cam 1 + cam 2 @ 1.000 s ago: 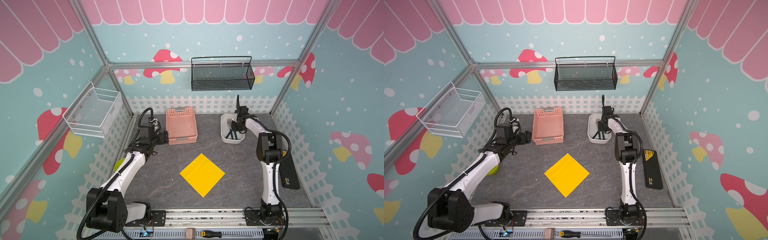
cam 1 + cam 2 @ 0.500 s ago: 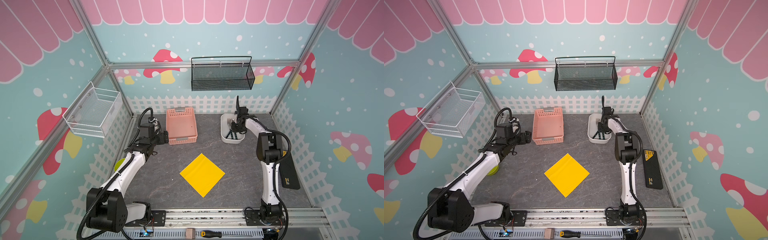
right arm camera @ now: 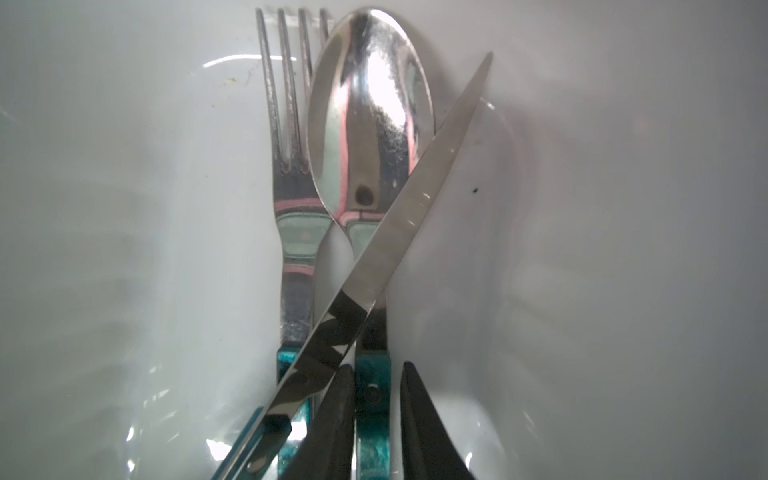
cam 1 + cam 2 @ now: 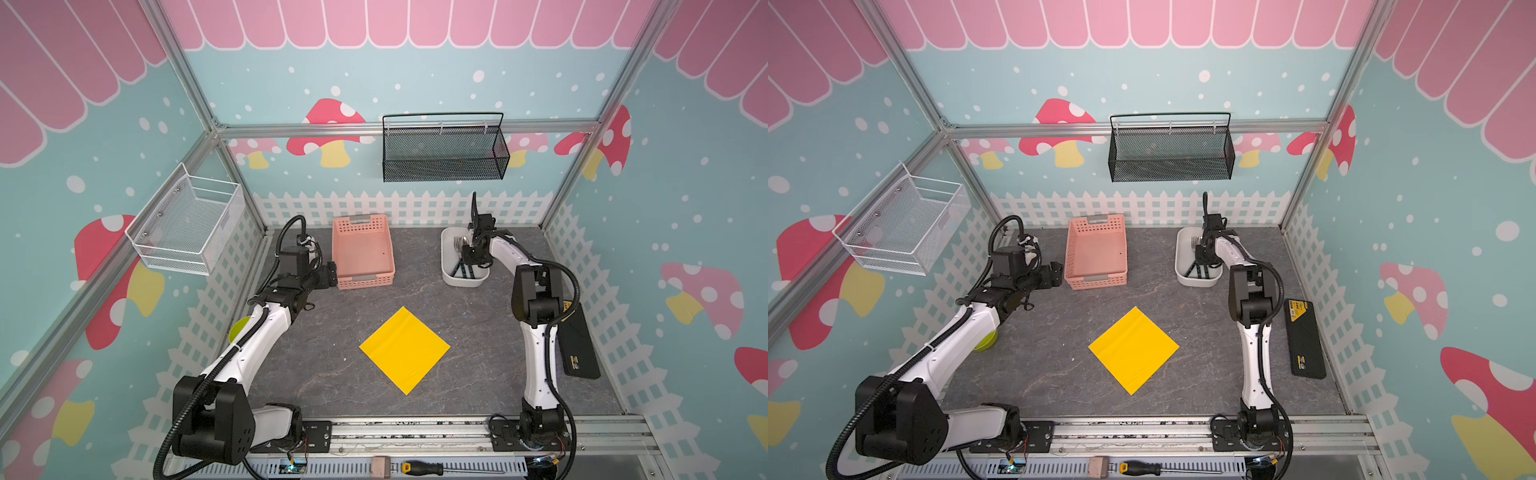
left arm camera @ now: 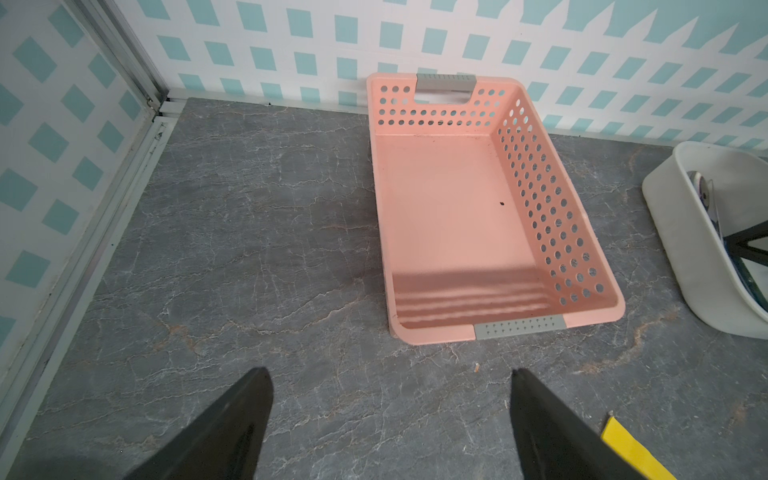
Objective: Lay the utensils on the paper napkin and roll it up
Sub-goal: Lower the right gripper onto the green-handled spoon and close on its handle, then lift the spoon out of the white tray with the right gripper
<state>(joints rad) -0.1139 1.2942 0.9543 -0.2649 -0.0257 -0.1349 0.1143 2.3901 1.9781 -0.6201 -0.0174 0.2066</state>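
Utensils (image 3: 370,124): probably stiff, slick steel; crossed in white tub (image 3: 124,208), far-right corner of desk (image 4: 324,374); take by handles; right gripper (image 3: 376,368) astride spoon handle (image 3: 371,399), clamping indeterminable; left gripper (image 5: 390,372) spread, empty.

Both top views are bright and evenly lit, with soft shadows and bowed edges. In the right wrist view, glare streaks the spoon (image 3: 370,108) and white tub (image 3: 124,208); the nearest teal handles (image 3: 374,415) blur.

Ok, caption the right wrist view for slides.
Right gripper straddling teal handle of silver spoon, beside silver fork, under crossing silver knife, in white plastic tub.
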